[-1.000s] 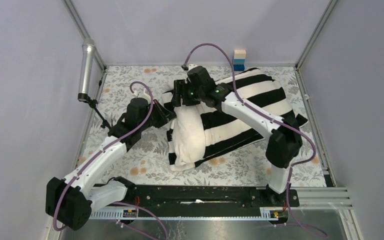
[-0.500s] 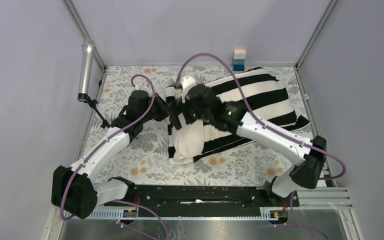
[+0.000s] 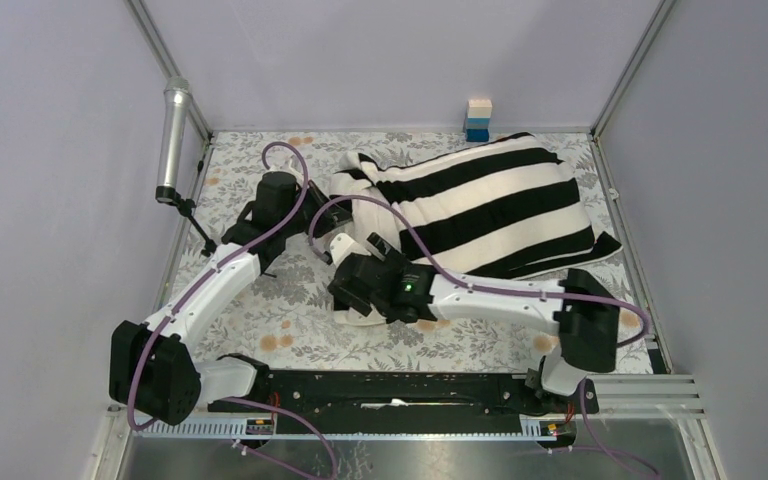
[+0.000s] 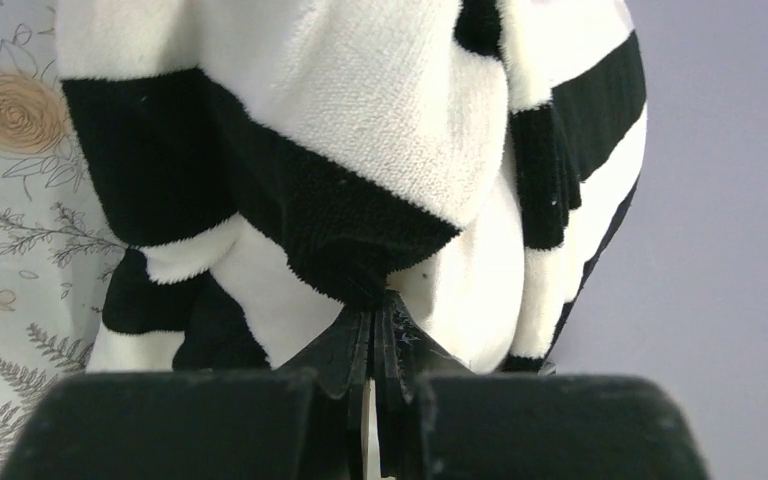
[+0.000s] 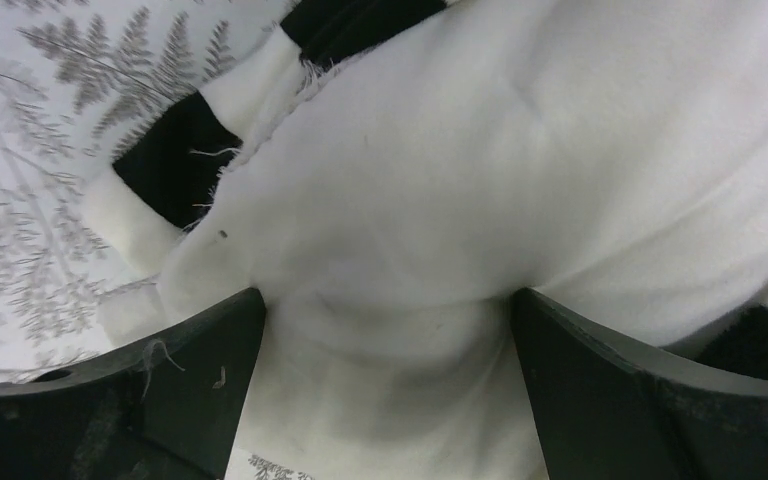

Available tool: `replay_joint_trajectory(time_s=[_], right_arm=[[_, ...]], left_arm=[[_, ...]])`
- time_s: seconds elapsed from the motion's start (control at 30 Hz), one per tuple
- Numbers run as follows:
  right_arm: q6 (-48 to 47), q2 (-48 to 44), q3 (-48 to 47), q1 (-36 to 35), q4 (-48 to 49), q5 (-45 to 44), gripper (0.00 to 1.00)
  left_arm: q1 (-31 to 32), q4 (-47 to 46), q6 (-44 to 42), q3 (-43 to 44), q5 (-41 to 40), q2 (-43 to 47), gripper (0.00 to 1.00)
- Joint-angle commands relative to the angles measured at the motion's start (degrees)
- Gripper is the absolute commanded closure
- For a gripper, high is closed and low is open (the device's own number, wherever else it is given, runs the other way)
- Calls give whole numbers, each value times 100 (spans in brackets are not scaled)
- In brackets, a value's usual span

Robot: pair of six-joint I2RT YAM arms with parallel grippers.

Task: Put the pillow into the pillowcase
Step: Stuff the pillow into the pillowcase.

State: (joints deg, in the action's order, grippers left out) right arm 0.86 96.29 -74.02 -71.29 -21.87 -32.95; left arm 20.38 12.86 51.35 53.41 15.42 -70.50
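The black-and-white striped pillowcase [image 3: 480, 200] lies plump across the middle and right of the table, with most of the pillow inside it. A small cream end of the pillow [image 3: 362, 316] pokes out at the near left. My left gripper [image 3: 316, 208] is shut on the pillowcase's open edge; the left wrist view shows the jaws [image 4: 375, 310] pinching a black stripe of the pillowcase [image 4: 360, 120]. My right gripper [image 3: 348, 290] is low at that exposed end. In the right wrist view it [image 5: 385, 330] stands open, the pillow [image 5: 440, 200] bulging between its fingers and the pillowcase's hem [image 5: 160, 165] just beyond.
The floral table covering [image 3: 260, 320] shows to the left and front. A silver microphone [image 3: 173, 140] on a stand leans at the far left edge. A small stack of blocks [image 3: 478, 119] stands at the back wall. Grey walls close in three sides.
My right arm swung from the far side of the opening to its near side, dropped low, and its gripper opened wide. Less of the pillow shows outside. My left gripper kept hold of the pillowcase edge.
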Motion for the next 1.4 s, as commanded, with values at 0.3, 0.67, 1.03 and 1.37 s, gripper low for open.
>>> replay_joint_trajectory(time_s=[0.3, 0.67, 1.03, 1.37], right_arm=[[712, 1185, -684, 546, -434, 672, 100], [2350, -273, -192, 2496, 1223, 5080, 100], [3196, -253, -98, 3017, 1943, 6137, 100], [3291, -197, -204, 3017, 1949, 6157, 100]], left_arm=[[-183, -139, -265, 282, 204, 286, 100], [-184, 337, -701, 259, -333, 715, 53], [-179, 880, 46, -844, -1286, 1847, 67], [567, -161, 390, -1096, -1437, 537, 71]])
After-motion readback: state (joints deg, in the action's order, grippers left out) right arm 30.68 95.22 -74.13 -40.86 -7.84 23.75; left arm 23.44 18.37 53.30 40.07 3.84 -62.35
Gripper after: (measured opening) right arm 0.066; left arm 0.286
